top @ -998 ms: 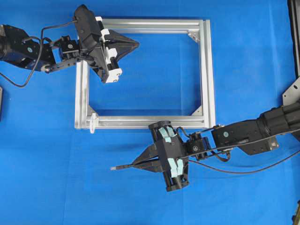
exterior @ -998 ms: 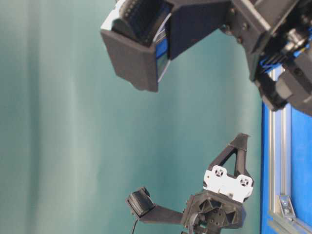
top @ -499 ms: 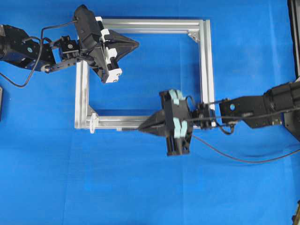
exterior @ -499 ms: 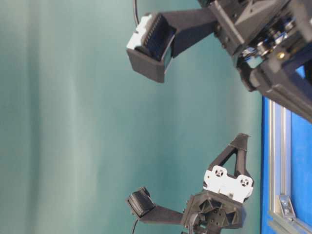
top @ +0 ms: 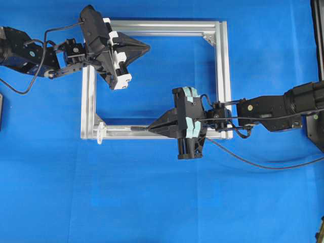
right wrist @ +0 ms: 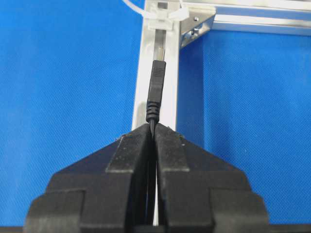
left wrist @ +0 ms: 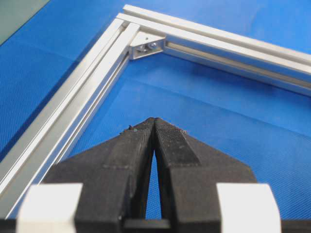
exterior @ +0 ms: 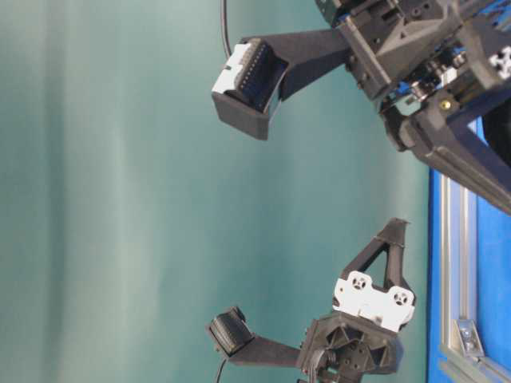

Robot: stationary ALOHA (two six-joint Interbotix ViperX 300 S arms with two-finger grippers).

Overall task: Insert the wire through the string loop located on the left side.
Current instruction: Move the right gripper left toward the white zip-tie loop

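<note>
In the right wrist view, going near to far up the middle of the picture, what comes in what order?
Right gripper shut on the wire → wire plug → bare stretch of the aluminium frame rail → string loop tied across the rail.

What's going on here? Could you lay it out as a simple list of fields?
surface: blue mat
frame: square aluminium frame
left gripper: shut, empty, above frame's top-left corner
right gripper: shut on the wire, over the frame's bottom rail
wire tip: points at the string loop, short of it
threaded: not yet
</note>
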